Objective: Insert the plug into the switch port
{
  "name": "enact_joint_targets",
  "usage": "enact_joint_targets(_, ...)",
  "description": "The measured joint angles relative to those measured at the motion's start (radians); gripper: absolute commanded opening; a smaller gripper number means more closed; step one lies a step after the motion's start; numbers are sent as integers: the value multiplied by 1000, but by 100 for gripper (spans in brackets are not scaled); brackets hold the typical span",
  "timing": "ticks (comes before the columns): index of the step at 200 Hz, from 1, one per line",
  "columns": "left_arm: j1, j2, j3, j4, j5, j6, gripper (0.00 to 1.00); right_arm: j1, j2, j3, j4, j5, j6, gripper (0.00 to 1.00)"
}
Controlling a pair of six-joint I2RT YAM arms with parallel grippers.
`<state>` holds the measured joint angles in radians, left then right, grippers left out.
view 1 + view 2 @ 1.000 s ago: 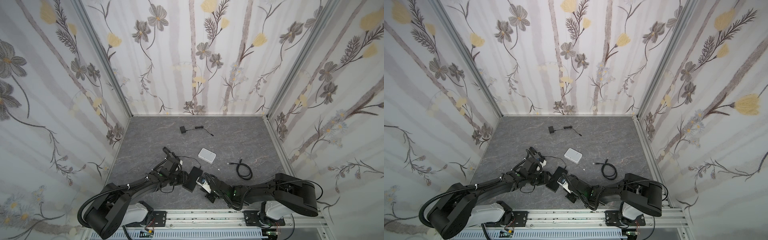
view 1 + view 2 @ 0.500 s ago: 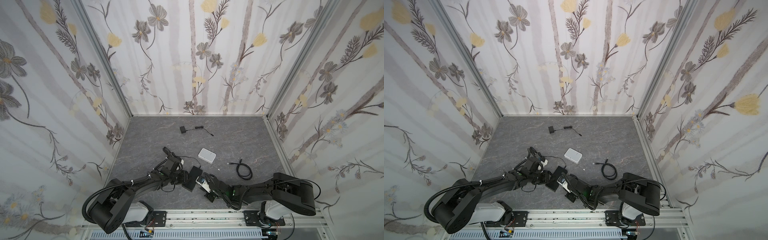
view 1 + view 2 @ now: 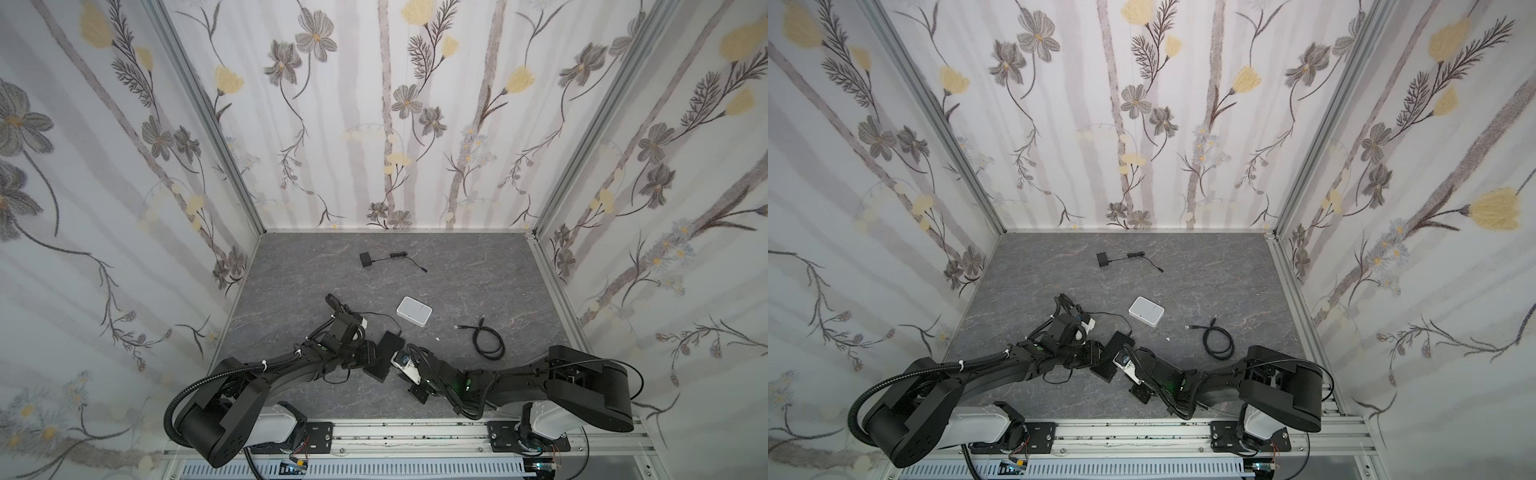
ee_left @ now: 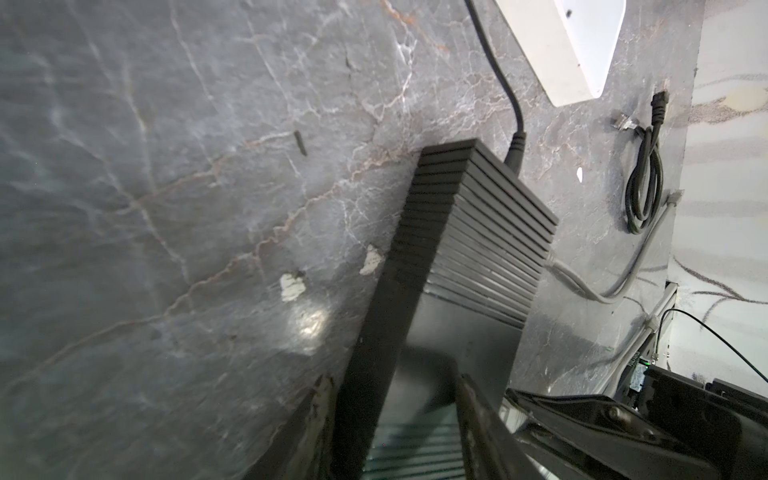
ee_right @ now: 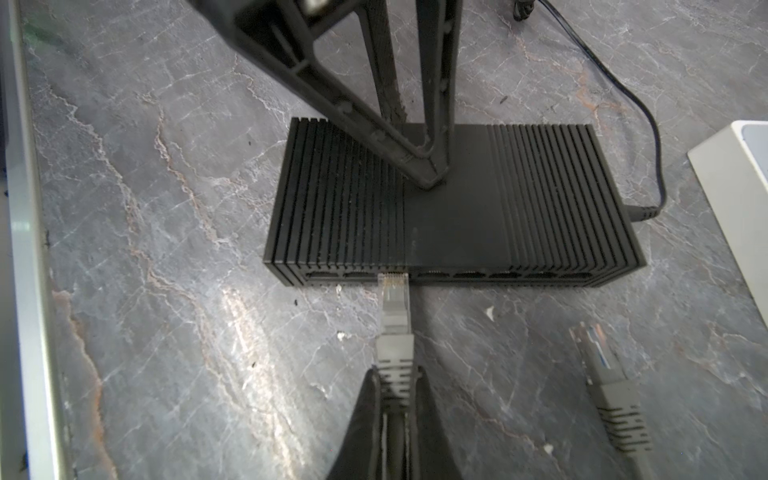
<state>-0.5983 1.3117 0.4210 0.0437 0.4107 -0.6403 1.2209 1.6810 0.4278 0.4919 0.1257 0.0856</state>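
Observation:
The switch (image 5: 449,208) is a black ribbed box lying flat on the grey table, near the front in both top views (image 3: 384,353) (image 3: 1115,353). A row of ports (image 5: 469,275) runs along its thin front face. My right gripper (image 5: 397,374) is shut on the grey boot of the plug (image 5: 392,307). The plug's clear tip is at the mouth of one port towards one end of the row; how deep it sits I cannot tell. My left gripper (image 4: 395,386) is shut on the switch (image 4: 478,232) from the opposite side, with one finger (image 5: 424,166) on the top and the other down behind its back edge.
A flat white box (image 3: 414,311) (image 3: 1146,309) lies just behind the switch, with a coiled black cable (image 3: 488,343) to its right. A second grey plug (image 5: 602,357) lies loose beside my right gripper. A small black adapter (image 3: 365,259) sits far back. The frame rail borders the front.
The left arm has shifted a little and its jaws have closed slightly on the switch. The right gripper and the plug have hardly moved.

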Motion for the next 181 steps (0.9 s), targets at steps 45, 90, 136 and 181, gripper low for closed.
enact_joint_targets(45, -3, 0, 0, 4, -11, -2, 49, -4, 33, 10, 7, -14, 4, 0)
enact_joint_targets(90, -18, -22, -20, 21, -51, -14, 49, -10, 55, 37, -11, -22, 11, 0)
enact_joint_targets(136, -43, -83, -60, 19, -93, -40, 49, -16, 46, 54, -41, -21, 15, 0)
enact_joint_targets(181, -61, -130, -84, 3, -106, -65, 49, -31, 30, 58, -58, -21, 22, 0)
